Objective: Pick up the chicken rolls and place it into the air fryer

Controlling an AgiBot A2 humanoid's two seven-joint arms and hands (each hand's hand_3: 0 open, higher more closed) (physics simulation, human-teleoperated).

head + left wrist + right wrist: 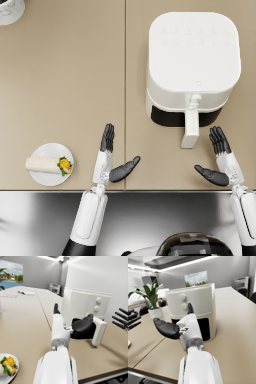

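progress: not begun, all steps left | chicken roll on plate, near left | air fryer far right | left hand, right hand spread wide, holding nothing

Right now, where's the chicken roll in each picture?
Head view: chicken roll on the white plate, lower left, beside the left robot hand.
Left wrist view: bottom-left corner.
Right wrist view: not in it.
Shared landmark: air fryer.
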